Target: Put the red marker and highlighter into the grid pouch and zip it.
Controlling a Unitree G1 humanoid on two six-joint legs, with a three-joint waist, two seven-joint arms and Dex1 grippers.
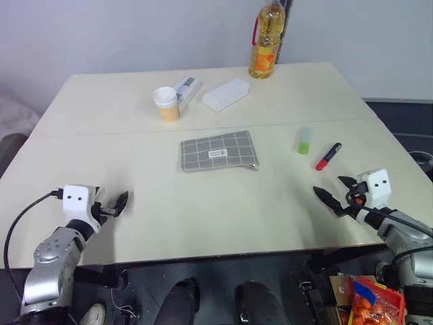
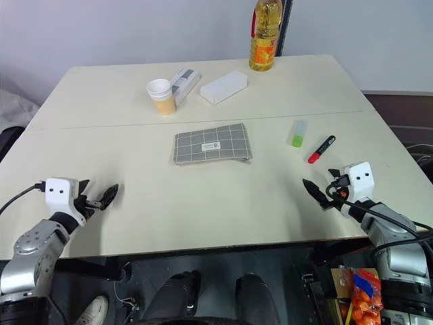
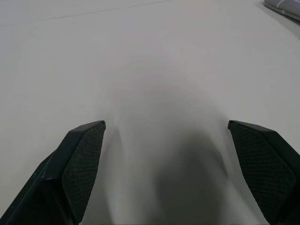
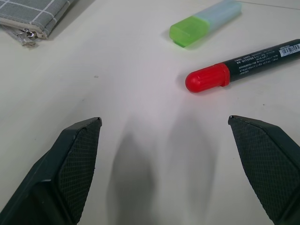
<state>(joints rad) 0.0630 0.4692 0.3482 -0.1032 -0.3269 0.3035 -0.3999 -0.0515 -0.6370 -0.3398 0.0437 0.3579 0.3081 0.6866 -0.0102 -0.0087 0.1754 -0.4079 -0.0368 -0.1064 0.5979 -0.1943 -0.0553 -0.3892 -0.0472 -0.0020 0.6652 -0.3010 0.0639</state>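
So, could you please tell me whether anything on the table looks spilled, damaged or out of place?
Nothing stands out. The grid pouch lies flat, the highlighter and red marker lie apart beside it, and the paper cup stands upright.

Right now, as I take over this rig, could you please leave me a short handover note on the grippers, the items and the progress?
Left gripper: open, empty, over bare table near the front left edge.
Right gripper: open, empty, near the front right edge, facing the red marker.
Red marker: flat on the table just beyond the right gripper, red cap nearest it.
Highlighter: beside the marker, slightly farther, apart from it.
Grid pouch: flat mid-table; its zipper pull is at the corner nearest the right gripper. Whether it is open, I cannot tell.
Done: nothing yet.
Left: put both pens in the pouch, then zip it.
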